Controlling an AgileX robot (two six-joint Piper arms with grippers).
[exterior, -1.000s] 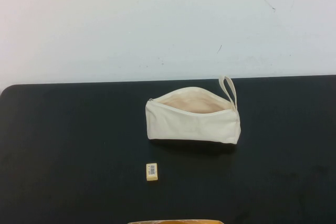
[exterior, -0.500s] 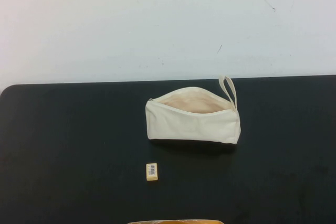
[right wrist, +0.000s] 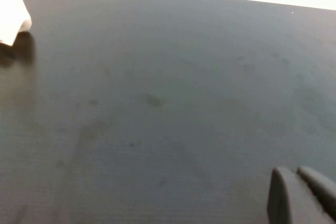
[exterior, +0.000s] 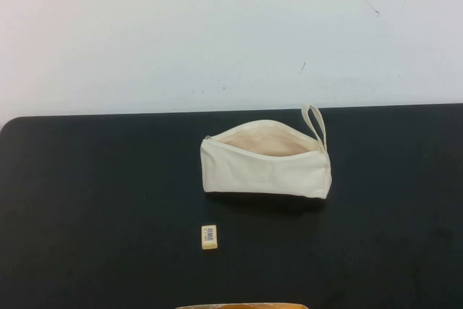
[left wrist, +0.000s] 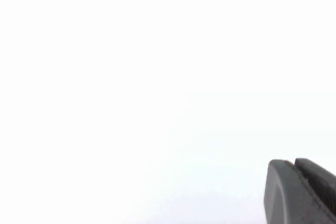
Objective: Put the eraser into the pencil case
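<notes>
While pencil case lies unzipped, eraser sits near its front, apart. Left gripper faces blank white; right gripper over table beside case. Finger state: cannot tell, either gripper.

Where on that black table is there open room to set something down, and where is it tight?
Bare black table stretches left of the pencil case and eraser, and right of the case to the table's edge. Tightest is the strip between case and eraser. Left gripper faces white; right gripper hangs over bare tabletop.

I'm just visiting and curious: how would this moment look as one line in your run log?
stage: not started | eraser: on table, nearer the robot than pencil case | pencil case: unzipped | left gripper: rising in the air | right gripper: over bare table
</notes>
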